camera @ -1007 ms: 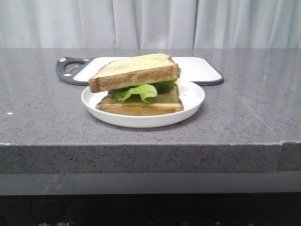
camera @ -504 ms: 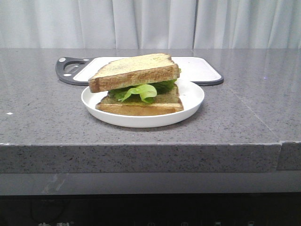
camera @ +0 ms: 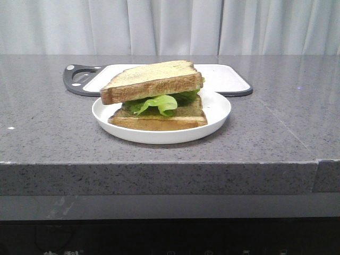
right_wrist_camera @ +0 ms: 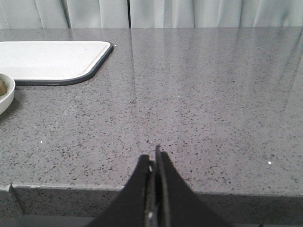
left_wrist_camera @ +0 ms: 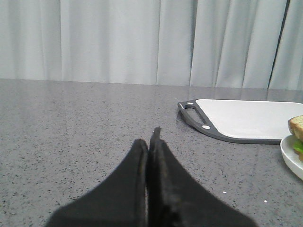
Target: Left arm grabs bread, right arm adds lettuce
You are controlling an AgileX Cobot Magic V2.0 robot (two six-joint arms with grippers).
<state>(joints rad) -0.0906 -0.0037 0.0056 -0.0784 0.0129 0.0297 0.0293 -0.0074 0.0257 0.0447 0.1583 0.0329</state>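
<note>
The bread (camera: 151, 77), a toasted slice with a dark brown crust, lies tilted on top of the lettuce (camera: 159, 103). The green ruffled lettuce rests on a second slice (camera: 159, 122) with a lighter orange-tan edge. The stack sits on a white plate (camera: 218, 114). Neither gripper shows in the front view. My left gripper (left_wrist_camera: 150, 139) is shut and empty, low over the grey counter, well to the left of the plate (left_wrist_camera: 289, 153). My right gripper (right_wrist_camera: 153, 158) is shut and empty near the counter's front edge, to the right of the plate (right_wrist_camera: 5, 97).
A white cutting board with a dark rim and handle (camera: 226, 77) lies right behind the plate; it also shows in the left wrist view (left_wrist_camera: 246, 118) and the right wrist view (right_wrist_camera: 47, 59). The counter's front edge (camera: 159, 162) runs just before the plate. Grey curtains hang behind.
</note>
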